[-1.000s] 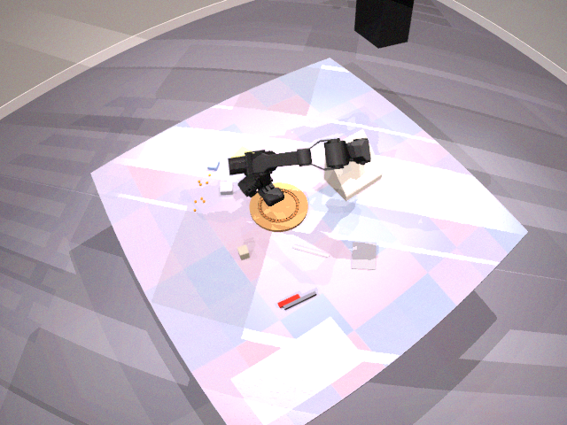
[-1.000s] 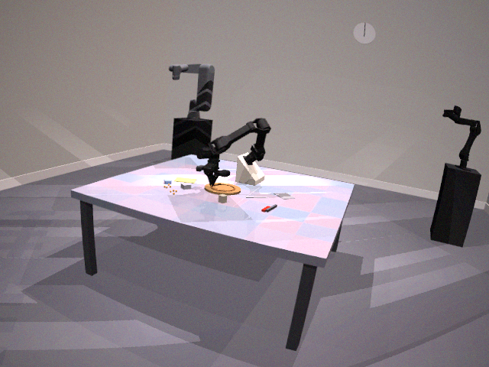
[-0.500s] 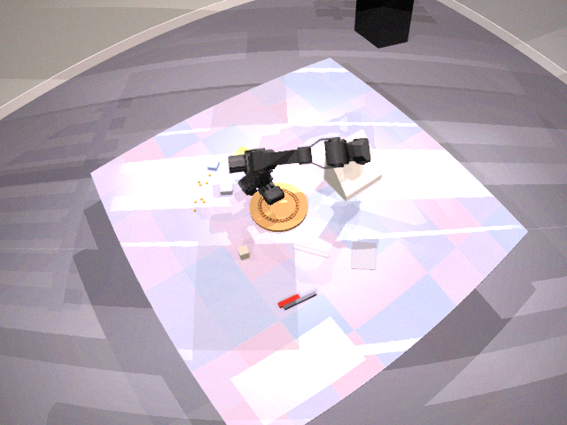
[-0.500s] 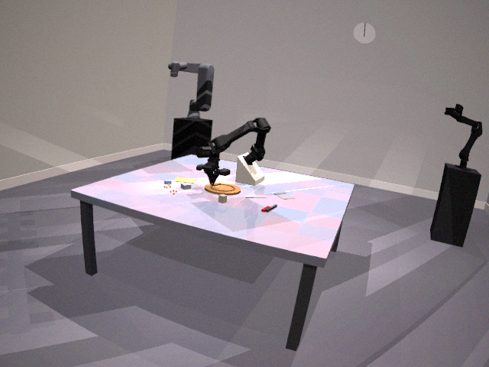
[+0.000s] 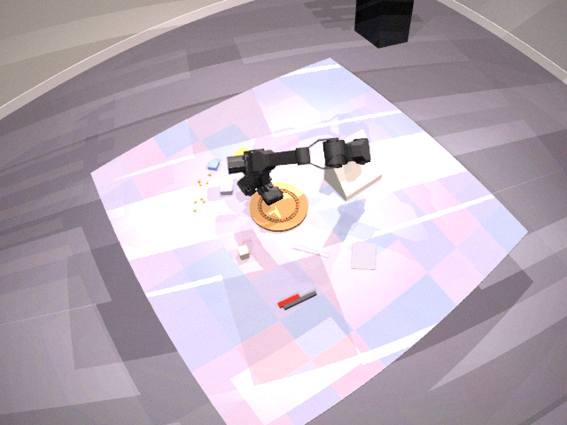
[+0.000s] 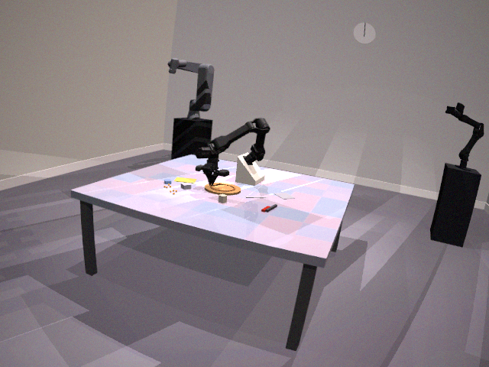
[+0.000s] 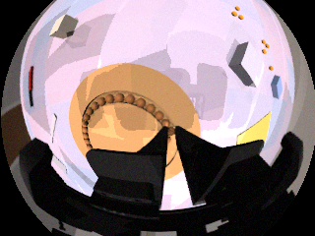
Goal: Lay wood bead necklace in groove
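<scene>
The round orange-brown wooden bead board (image 5: 299, 218) (image 6: 236, 189) (image 7: 148, 81) lies flat on the table. The brown bead necklace (image 5: 298, 206) (image 7: 118, 97) forms a loop on it, mostly along the ring groove. In the wrist view, a thin dark groove line shows just outside the beads at the upper right and bare groove shows below the fingertips. My gripper (image 6: 212, 184) (image 7: 171, 130) is low over the board's edge, its narrow fingertips shut on a bead of the necklace. The fingers hide the loop's near part in the wrist view.
A grey block (image 5: 226, 188) (image 7: 238, 61), a blue block (image 5: 213, 165), a yellow sheet (image 6: 185, 180) and several loose orange beads lie beyond the board. A beige cube (image 5: 244, 252), white stick (image 5: 311, 251), grey square (image 5: 363, 256), red-and-black item (image 6: 269, 208) and white wedge (image 6: 247, 175) surround it.
</scene>
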Tool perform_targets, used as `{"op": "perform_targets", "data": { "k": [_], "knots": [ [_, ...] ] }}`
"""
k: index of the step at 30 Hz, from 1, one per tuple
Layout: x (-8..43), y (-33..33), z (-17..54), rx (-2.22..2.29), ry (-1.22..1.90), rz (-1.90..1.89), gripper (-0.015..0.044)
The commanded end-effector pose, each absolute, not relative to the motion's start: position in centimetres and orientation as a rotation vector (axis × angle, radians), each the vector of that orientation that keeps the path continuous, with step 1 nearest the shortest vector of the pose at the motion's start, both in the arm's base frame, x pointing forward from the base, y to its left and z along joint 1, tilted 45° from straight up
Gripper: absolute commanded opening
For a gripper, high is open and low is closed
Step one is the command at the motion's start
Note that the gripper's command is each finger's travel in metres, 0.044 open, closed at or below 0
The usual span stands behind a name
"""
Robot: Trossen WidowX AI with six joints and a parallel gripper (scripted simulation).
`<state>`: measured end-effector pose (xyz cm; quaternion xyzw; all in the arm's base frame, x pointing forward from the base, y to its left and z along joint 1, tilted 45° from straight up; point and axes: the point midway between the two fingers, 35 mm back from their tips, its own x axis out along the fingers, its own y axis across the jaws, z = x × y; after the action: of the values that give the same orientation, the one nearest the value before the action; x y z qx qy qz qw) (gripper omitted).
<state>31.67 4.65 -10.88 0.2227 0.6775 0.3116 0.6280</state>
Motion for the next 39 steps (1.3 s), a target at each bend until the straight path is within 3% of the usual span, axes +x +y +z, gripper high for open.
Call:
{"op": "perform_targets", "data": {
  "k": [1,16,35,39],
  "knots": [
    [31.7,4.6,-10.9,0.51,1.552,0.714,0.0053],
    [31.5,4.5,-10.7,0.517,1.561,0.714,0.044],
    [31.6,4.3,-10.5,0.515,1.561,0.714,0.044],
    [31.2,3.2,-9.2,0.655,1.638,0.566,0.0335]
  ]
}}
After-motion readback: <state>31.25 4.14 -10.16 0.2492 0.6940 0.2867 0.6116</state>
